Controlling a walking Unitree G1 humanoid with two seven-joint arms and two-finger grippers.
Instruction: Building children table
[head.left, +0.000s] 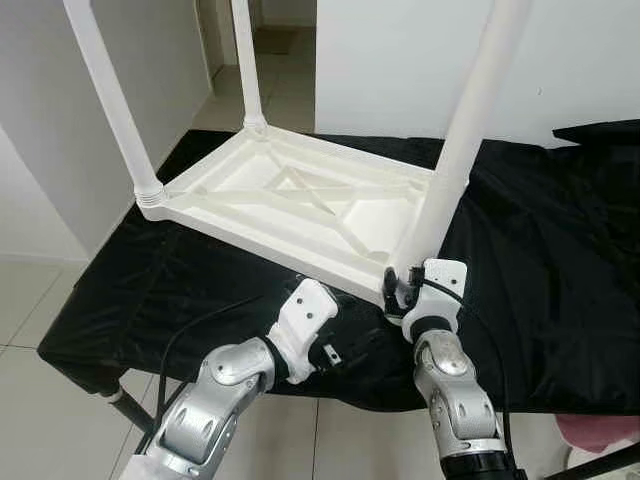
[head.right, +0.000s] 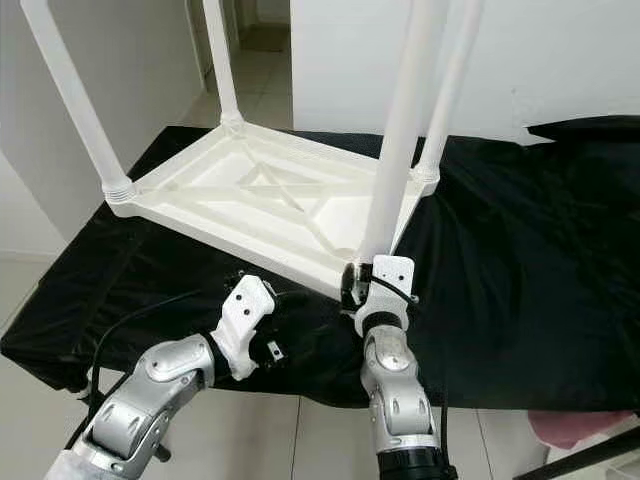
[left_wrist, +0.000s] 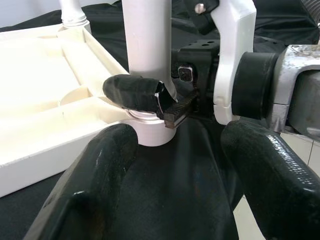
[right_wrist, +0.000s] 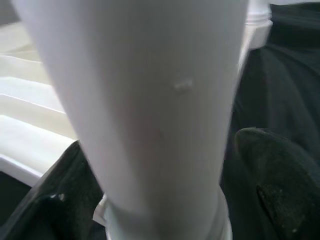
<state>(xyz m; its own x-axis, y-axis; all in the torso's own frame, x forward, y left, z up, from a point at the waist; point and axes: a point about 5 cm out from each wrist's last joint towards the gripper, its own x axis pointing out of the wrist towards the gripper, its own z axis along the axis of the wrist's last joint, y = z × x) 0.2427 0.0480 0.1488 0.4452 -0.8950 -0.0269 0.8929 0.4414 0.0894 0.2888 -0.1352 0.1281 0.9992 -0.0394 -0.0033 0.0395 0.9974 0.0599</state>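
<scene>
Tabletop (head.left: 300, 205), white plastic, lay upside down on the black cloth (head.left: 540, 260) over the bench, legs pointing up. I saw the right gripper (head.left: 405, 290) at the near right corner, its fingers (left_wrist: 135, 92) open around the base of the leg (head.left: 470, 130) just above the socket; in the right wrist view that leg ran between the two black fingers. The left gripper (head.left: 335, 350) hovered just beside the tabletop's near edge, over the cloth, holding nothing, fingers (left_wrist: 272, 170) spread wide and aimed at the same corner. Three other legs stood upright in their corners: far left (head.left: 250, 65), near left (head.left: 115, 100), far right (head.right: 450, 80).
</scene>
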